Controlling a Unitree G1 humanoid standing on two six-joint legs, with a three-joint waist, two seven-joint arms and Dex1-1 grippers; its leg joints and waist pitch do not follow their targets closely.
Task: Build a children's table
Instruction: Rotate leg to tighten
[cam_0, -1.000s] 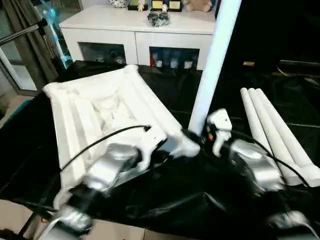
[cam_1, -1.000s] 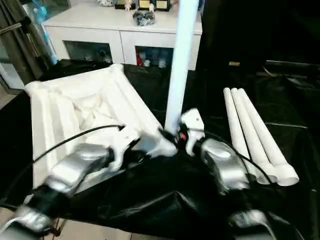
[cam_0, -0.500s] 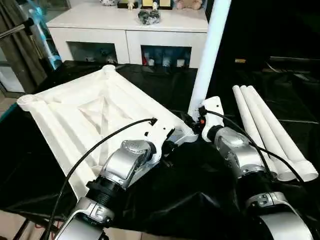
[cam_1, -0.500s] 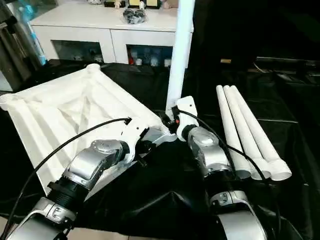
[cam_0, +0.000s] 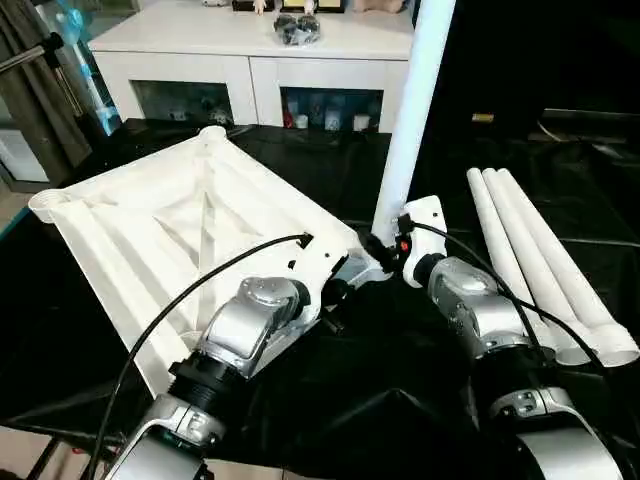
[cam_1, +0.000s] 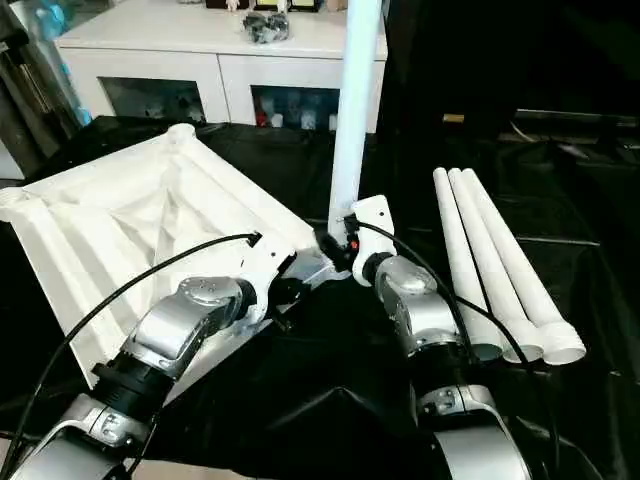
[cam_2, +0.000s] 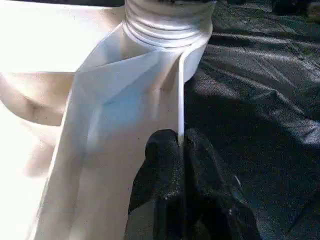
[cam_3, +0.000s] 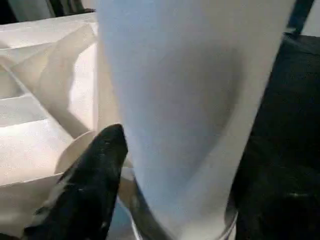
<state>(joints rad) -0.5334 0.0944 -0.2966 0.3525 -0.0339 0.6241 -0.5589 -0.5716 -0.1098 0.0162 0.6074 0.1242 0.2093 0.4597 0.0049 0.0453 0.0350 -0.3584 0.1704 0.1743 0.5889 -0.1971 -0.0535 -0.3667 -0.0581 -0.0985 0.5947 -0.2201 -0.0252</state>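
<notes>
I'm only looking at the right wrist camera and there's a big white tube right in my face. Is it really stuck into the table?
Observer: Yes. From the head cameras the upright leg stands in the near corner socket of the upside-down tabletop.
Operator: What's the other arm doing?
Observer: The left gripper is shut on the thin rim of the tabletop, just below that socket.
Operator: Are there more legs?
Observer: Three spare legs lie side by side on the black cloth, beside the right arm.
Operator: What's behind the table?
Observer: A white cabinet with glass-fronted compartments.
</notes>
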